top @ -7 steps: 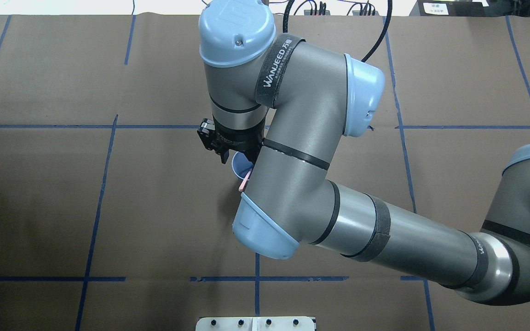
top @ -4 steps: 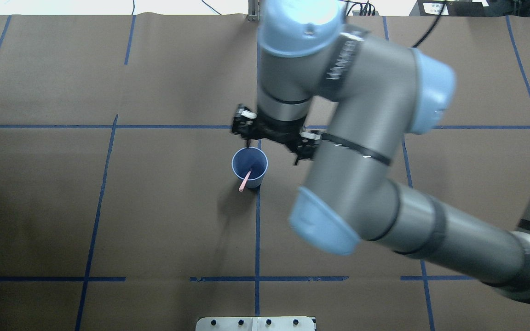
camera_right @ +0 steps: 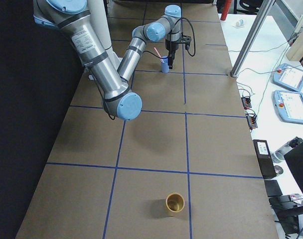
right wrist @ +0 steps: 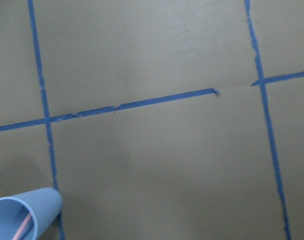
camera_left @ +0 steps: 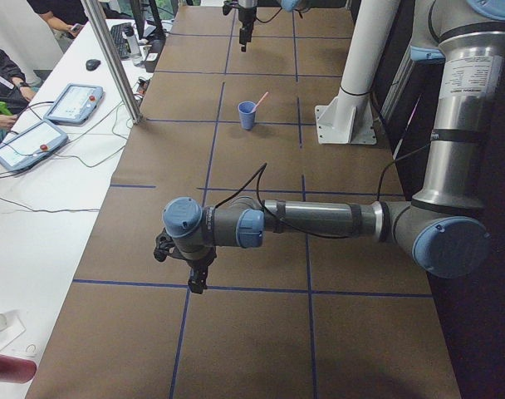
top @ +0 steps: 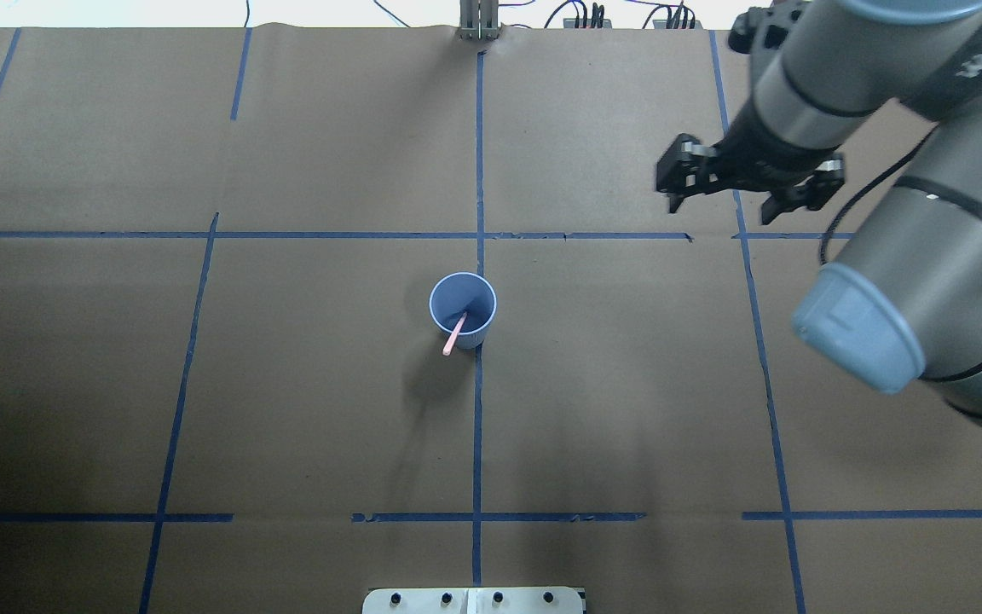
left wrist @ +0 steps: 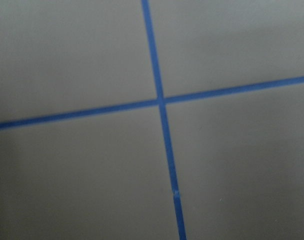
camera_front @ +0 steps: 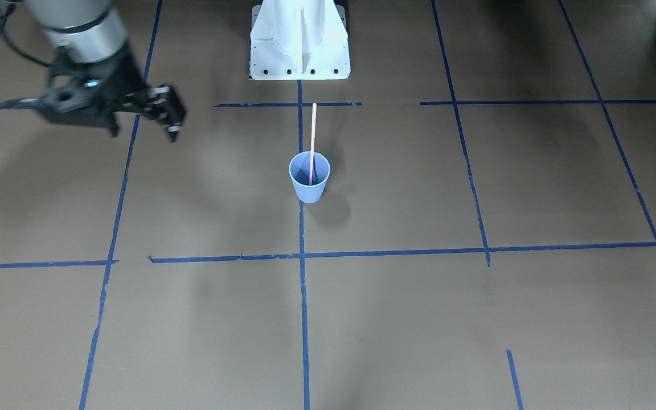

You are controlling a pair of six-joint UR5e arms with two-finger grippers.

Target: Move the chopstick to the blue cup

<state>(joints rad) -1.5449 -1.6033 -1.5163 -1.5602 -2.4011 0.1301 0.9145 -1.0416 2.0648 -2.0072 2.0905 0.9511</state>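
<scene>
Brown-papered table (top: 286, 384): chopstick (top: 454, 334) leans inside blue cup (top: 478, 303); right gripper (top: 722, 209), splayed and empty, should travel high, clear of both.

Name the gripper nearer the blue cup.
Right. The right gripper hangs to the right of the blue cup; the left gripper is much farther, near the left end of the table.

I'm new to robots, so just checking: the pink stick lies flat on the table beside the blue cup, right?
No. The pink stick stands inside the blue cup, leaning on its rim, not flat on the table. The front-facing view shows it.
</scene>
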